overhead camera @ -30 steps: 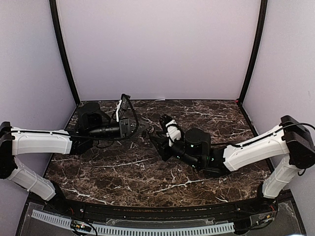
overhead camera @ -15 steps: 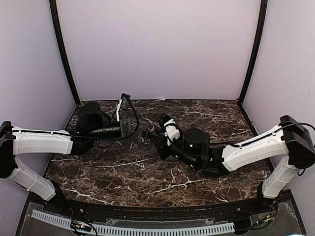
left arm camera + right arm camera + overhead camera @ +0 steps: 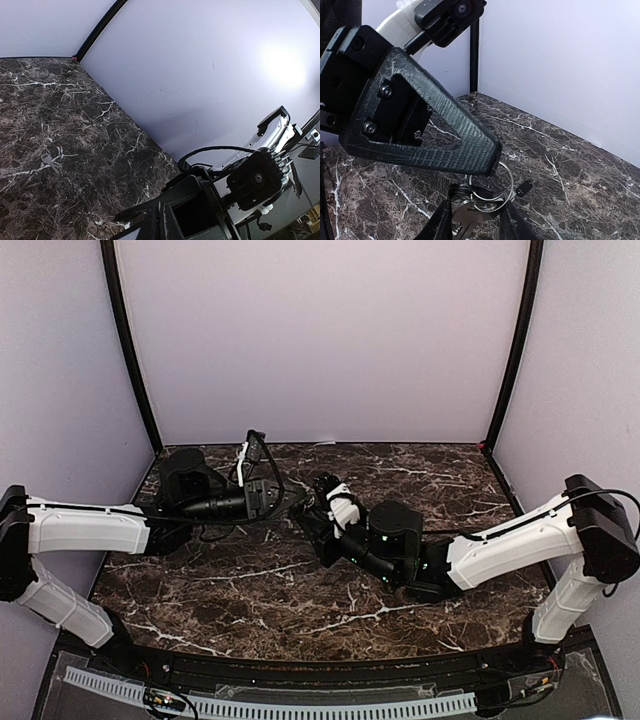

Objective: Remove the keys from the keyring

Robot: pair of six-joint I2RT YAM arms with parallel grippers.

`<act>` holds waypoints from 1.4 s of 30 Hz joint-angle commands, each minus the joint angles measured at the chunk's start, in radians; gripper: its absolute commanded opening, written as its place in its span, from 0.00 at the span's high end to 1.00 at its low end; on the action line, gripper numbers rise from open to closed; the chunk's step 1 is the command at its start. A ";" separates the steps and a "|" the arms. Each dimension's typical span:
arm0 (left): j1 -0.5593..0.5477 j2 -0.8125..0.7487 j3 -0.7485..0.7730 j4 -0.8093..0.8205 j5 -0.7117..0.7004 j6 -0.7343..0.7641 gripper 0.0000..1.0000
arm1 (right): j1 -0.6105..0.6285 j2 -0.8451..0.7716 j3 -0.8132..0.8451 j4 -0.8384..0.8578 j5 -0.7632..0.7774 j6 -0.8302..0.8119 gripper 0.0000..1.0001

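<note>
**Handling.** The keyring (image 3: 511, 181) is a thin, stiff, silvery wire loop. It should be light and slick, and springy where the coil has to be pried apart. It offers very little to grip, so the best hold is probably across the wire, away from the split. The keys (image 3: 470, 212) are flat, rigid metal and will pivot freely on the loop. Judgement: take 1 by its broad head so that the blade can be steered along the coil.

**Position.** The bunch hangs well above the marble table (image 3: 580, 165), near the middle and towards the back. It sits between the 2 arms where their tips meet.

**Left gripper** (image 3: 487, 162): jaws fully closed. In the right wrist view the tip sits on the top of the keyring, which hangs below it. I take this to be a pinch on the wire.

**Right gripper** (image 3: 472, 226): jaws set narrow, 1 finger on either side of the keys directly below the ring. They look nipped onto the key heads, but the frame edge cuts off the pads.

**Other.**
- A small dark piece (image 3: 525, 188) hangs on the right of the ring, outside the right jaws.
- In the left wrist view, 1 loose key (image 3: 47, 161) lies flat on the table, well apart from the bunch.
</note>
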 commanded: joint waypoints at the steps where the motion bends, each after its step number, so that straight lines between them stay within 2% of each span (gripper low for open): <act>1: -0.008 -0.003 0.024 0.026 0.013 0.006 1.00 | 0.010 0.001 0.019 0.052 0.014 -0.009 0.70; 15: -0.008 -0.017 0.016 0.032 0.001 0.002 1.00 | 0.010 0.004 0.017 0.051 0.027 -0.004 0.93; 27: -0.008 -0.002 0.028 0.036 0.031 -0.005 1.00 | 0.010 0.008 0.017 0.055 0.005 0.002 1.00; 42: -0.008 -0.020 0.016 0.070 0.030 -0.019 1.00 | 0.003 0.040 0.027 0.012 -0.039 0.042 1.00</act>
